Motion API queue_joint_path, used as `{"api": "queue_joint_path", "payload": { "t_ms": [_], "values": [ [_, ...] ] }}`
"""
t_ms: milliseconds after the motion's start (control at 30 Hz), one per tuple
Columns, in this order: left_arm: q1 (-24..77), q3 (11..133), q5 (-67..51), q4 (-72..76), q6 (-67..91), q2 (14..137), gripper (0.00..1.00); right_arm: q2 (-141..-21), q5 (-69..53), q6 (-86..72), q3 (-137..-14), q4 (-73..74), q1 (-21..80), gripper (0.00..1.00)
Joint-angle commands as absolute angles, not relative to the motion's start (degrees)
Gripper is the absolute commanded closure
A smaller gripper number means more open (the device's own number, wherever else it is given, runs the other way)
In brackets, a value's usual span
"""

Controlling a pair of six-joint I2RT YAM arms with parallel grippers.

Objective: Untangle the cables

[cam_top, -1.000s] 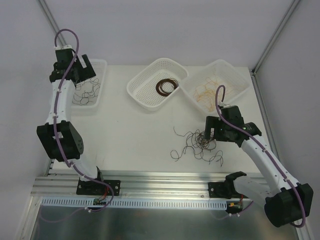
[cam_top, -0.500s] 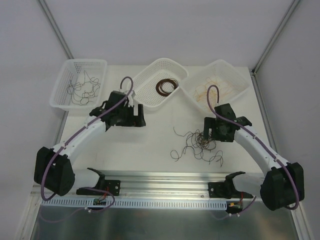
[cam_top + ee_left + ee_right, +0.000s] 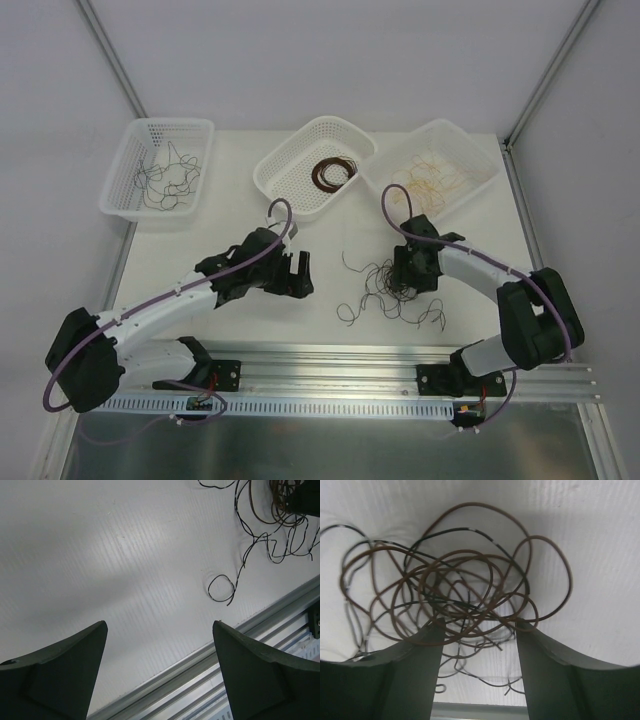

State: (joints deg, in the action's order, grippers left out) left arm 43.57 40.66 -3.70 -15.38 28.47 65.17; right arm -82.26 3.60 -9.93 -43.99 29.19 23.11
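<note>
table was boxed in by white panels left, right and back; an aluminium rail ran along the near edge. three white mesh baskets sat along the far side: left basket with black wires, middle basket with a dark brown coil, right basket with tan-orange wires. open bare table lay left of centre and in front of the left basket.

tangle of cables lay on the table right of centre, near the rail, apart from the baskets. it sprawled wider left-to-right than front-to-back, long axis about parallel to the rail. one black strand trailed off its left side and ended in a small curl toward the rail.

left gripper hung over bare table just left of the tangle, fingers wide apart, nothing between them. right gripper was down at the tangle, fingers partly apart, brown and black loops lying across the gap, not clamped.
</note>
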Motion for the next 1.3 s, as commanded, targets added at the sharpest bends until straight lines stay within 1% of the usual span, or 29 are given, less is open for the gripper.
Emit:
{"api": "queue_joint_path", "payload": {
  "t_ms": [0, 67, 167, 233, 333, 467, 600, 733, 767, 933, 967, 1067, 1167, 1200, 1267],
  "values": [
    [44.47, 38.32, -0.27, -12.57, 30.85, 61.53, 0.13, -84.98, 1.05, -17.03, -46.14, 24.79, 28.64, 0.41],
    [44.65, 37.1, -0.26, -12.31, 30.85, 60.82, 0.13, -87.17, 1.23, -18.97, -48.68, 24.44, 32.59, 0.46],
    [45.0, 35.95, -0.26, -11.95, 31.11, 60.21, 0.14, -90.16, 0.71, -22.41, -52.1, 23.12, 36.64, 0.51],
    [45.35, 35.68, -0.26, -11.78, 31.29, 60.64, 0.15, -91.49, 0.53, -23.81, -53.69, 22.94, 38.4, 0.52],
    [46.22, 36.03, -0.26, -10.99, 31.46, 62.13, 0.16, -93.34, 1.14, -24.61, -55.98, 23.11, 38.85, 0.55],
    [48.51, 38.22, -0.26, -8.97, 31.03, 65.73, 0.18, -93.78, 5.35, -24.96, -56.78, 24.78, 38.76, 0.6],
    [51.76, 41.39, -0.35, -7.21, 29.8, 72.92, 0.21, -93.43, 6.24, -25.84, -55.64, 25.05, 37.79, 0.6],
    [54.84, 45.52, 1.05, -6.68, 27.78, 79.97, 0.26, -92.55, 5.8, -26.28, -53.62, 24.44, 36.57, 0.61],
    [55.8, 47.27, 1.05, -6.51, 27.43, 82.59, 0.31, -92.46, 5.71, -26.28, -53.44, 24.43, 36.56, 0.61],
    [56.69, 51.06, 1.23, -6.24, 25.58, 89.2, 0.45, -91.67, 5.45, -26.19, -52.47, 24.43, 36.3, 0.61],
    [56.69, 51.76, 1.23, -6.24, 25.49, 90.95, 0.51, -91.32, 5.1, -26.19, -52.12, 24.43, 36.39, 0.61],
    [56.69, 52.99, 1.06, -6.33, 25.22, 93.59, 0.56, -90.62, 5.1, -26.02, -51.42, 24.17, 36.3, 0.61],
    [56.69, 53.88, 0.27, -6.33, 25.4, 95.7, 0.65, -90.09, 5.19, -25.84, -50.63, 24.17, 36.21, 0.61],
    [56.78, 53.96, 0.18, -6.42, 25.66, 96.15, 0.7, -89.74, 5.27, -25.84, -50.19, 24.17, 36.12, 0.61],
    [56.69, 54.32, -1.48, -6.33, 26.01, 96.76, 0.77, -89.65, 5.27, -25.93, -49.84, 24.17, 35.86, 0.61]
  ]
}}
